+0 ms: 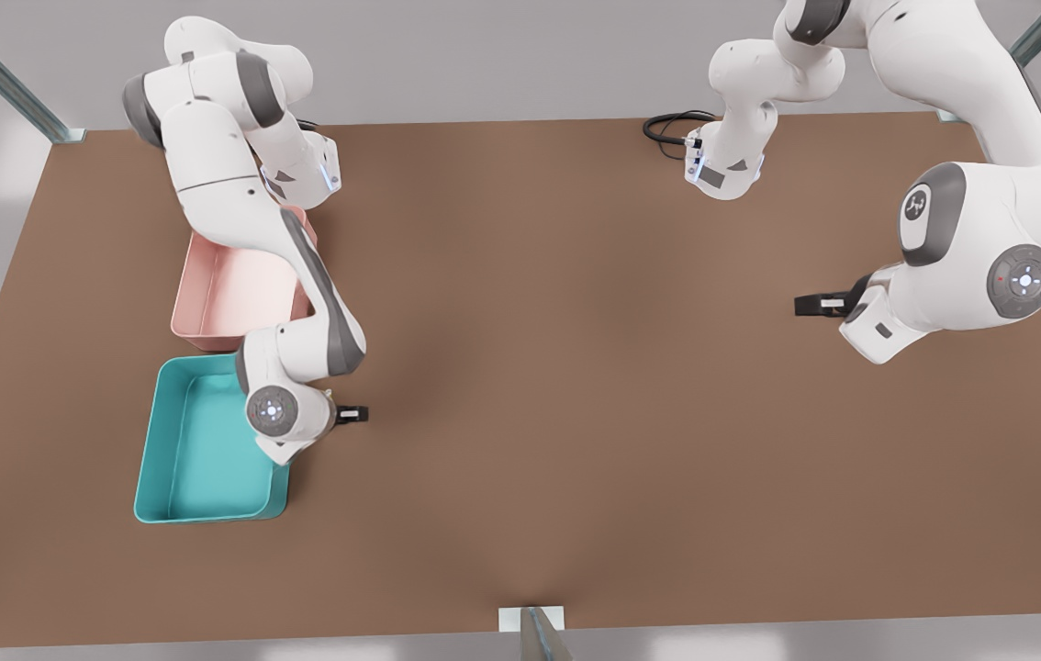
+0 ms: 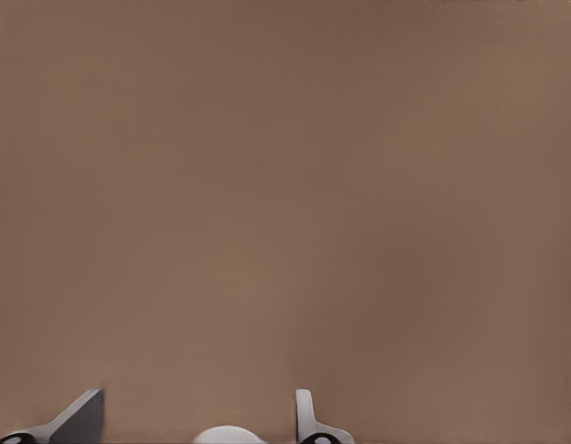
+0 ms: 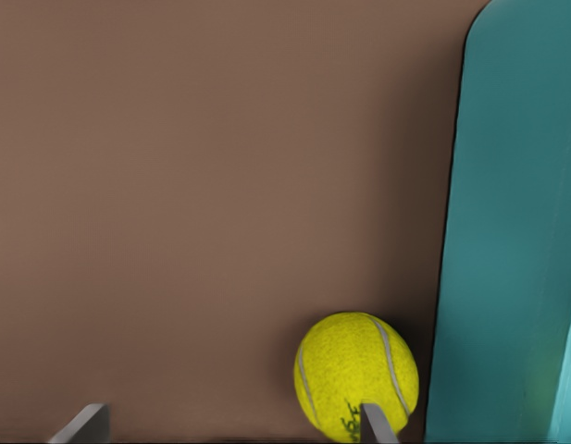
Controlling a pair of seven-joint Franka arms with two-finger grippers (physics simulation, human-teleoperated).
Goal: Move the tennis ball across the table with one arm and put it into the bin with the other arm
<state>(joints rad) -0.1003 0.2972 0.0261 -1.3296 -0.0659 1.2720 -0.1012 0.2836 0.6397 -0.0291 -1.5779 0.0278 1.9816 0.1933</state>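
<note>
Fingers of my right hand (image 3: 234, 424) stand wide apart, gripping nothing, low over the worktop (image 1: 576, 321). The tennis ball (image 3: 356, 373) lies off-centre below one fingertip, just beside the bin (image 1: 208, 441). My left hand (image 2: 200, 416), equally wide, waits far across.

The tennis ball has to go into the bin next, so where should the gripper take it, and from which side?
Grip the small yellow-green tennis ball across its widest middle, coming straight down. It lies on the brown table beside the teal plastic bin, whose wall blocks a sideways approach. The open right gripper hovers above it.
</note>
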